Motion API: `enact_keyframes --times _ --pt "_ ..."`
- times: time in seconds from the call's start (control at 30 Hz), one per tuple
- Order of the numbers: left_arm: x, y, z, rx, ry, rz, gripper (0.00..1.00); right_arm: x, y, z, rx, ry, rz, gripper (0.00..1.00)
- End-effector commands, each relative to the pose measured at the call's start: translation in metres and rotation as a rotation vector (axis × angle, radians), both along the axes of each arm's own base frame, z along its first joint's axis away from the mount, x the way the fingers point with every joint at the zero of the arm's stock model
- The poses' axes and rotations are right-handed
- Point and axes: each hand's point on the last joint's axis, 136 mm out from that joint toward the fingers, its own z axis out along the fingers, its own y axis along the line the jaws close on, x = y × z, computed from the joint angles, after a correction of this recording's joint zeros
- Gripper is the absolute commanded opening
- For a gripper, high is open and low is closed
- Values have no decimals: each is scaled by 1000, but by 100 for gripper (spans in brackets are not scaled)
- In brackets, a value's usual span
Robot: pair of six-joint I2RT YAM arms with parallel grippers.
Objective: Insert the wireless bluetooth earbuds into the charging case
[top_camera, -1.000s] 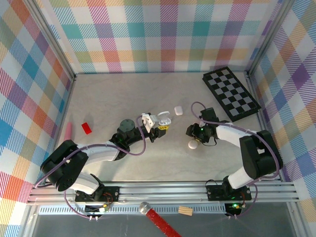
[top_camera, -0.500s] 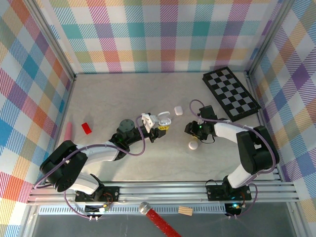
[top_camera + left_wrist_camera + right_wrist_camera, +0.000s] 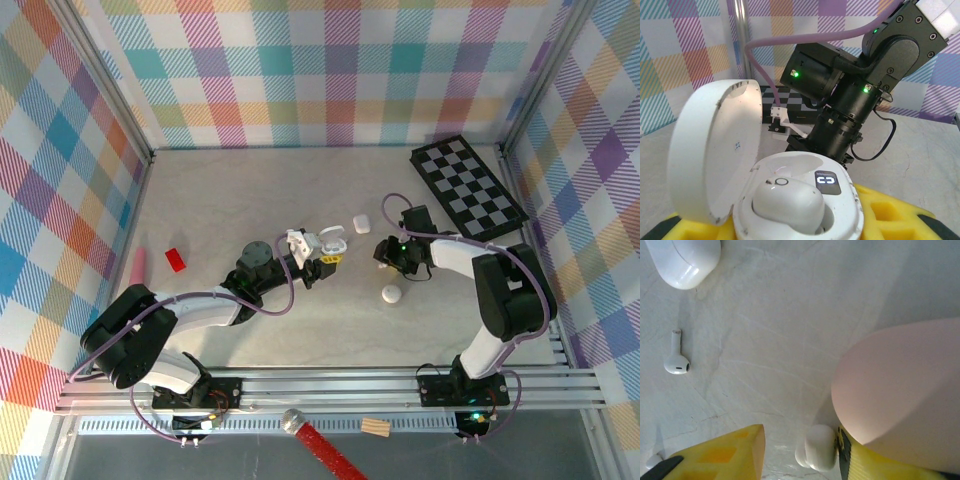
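Glossy white pebble case point(image 3: 760, 172) hinged open; stemmed earbud point(image 3: 676, 360) on marbled tabletop point(image 3: 790, 315).

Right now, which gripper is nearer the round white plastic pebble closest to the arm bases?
Right: right gripper just beyond the pebble; left gripper farther, off to its left.
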Motion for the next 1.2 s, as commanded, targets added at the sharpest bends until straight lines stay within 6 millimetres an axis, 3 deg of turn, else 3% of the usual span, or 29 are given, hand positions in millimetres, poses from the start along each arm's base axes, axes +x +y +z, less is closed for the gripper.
enact_keyframes --times 0.0,0.5,0.83,1.17 --pt "-1 -1 13 -27 -12 -19 33 13 2 4 25 -25 -6 38" --pt "1 -2 12 -25 -10 -22 33 -7 2 -9 19 33 38 23" --pt "3 -1 10 -25 -2 -14 33 -17 -1 -8 -6 51 74 27" --pt "4 -1 7 -25 7 -13 33 -20 -1 -9 -13 55 84 22"
